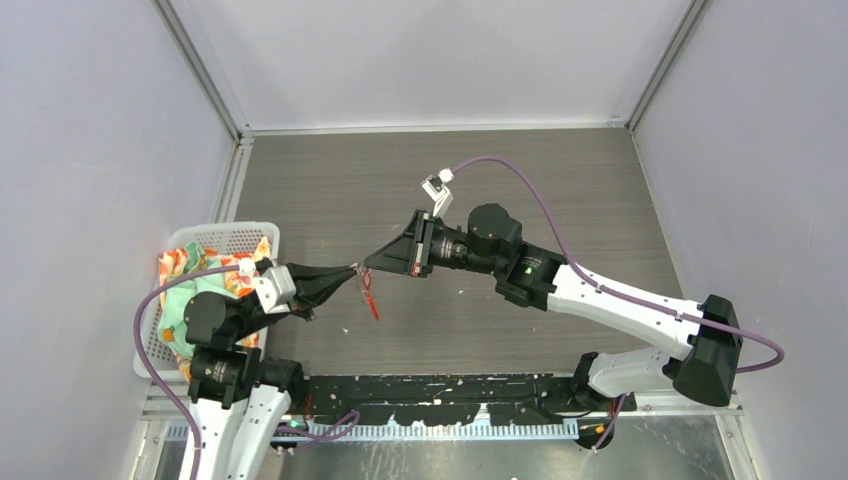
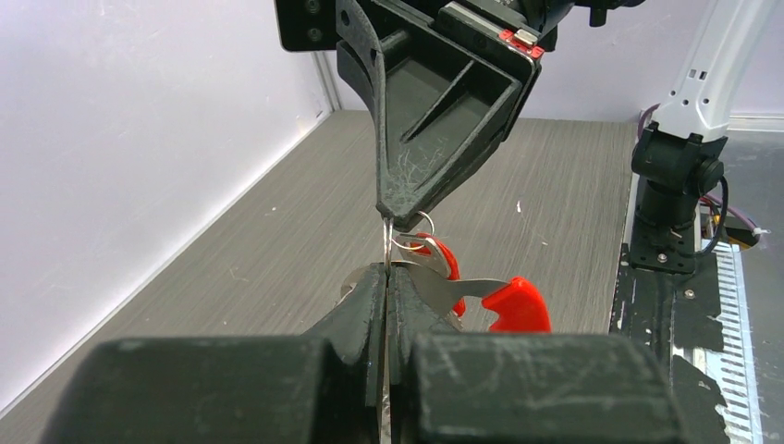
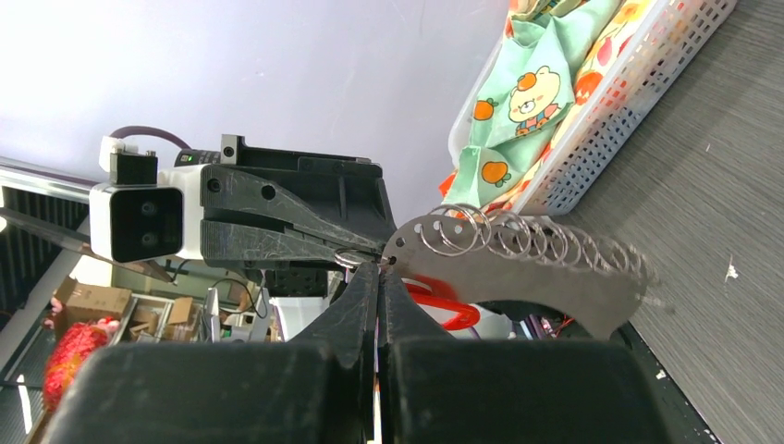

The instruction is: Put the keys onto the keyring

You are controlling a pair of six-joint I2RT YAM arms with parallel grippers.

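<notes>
**A:** From above, where is the work?

**B:** In mid-air over the dark wood-grain table [image 1: 420, 180], left of centre. The left gripper [image 1: 345, 273] and the right gripper [image 1: 372, 262] meet tip to tip. A bright red curved strip [image 1: 371, 298] hangs just below where they meet. At the table's left edge sits a white perforated plastic basket [image 1: 235, 232] holding a colourful printed cloth [image 1: 178, 265].

**A:** And the left wrist camera?

**B:** The left gripper [image 2: 386, 275] is clenched on a flat grey metal blade [image 2: 444, 289]. The blade sticks out to the right and ends in a red plastic cap [image 2: 518, 305]. I cannot tell whether it is one of the keys. The right gripper [image 2: 388, 205] comes down from above, pressed together on the thin silver wire keyring [image 2: 407, 242]. The keyring's loops sit just above the blade, with the red curved strip [image 2: 444, 262] behind them.

**A:** The right wrist camera?

**B:** The right gripper's fingers [image 3: 356, 310] are pinched together at the tip, with a small wire loop just beside them. The left gripper [image 3: 374, 248] reaches in from the left, its tip touching the flat grey metal blade [image 3: 518, 282]. The blade has holes along its upper edge and a blurred row of wire rings [image 3: 518, 239] across it. The red curved strip [image 3: 444, 313] curves below. The basket [image 3: 629, 102] and cloth [image 3: 527, 92] lie beyond, at upper right.
</notes>
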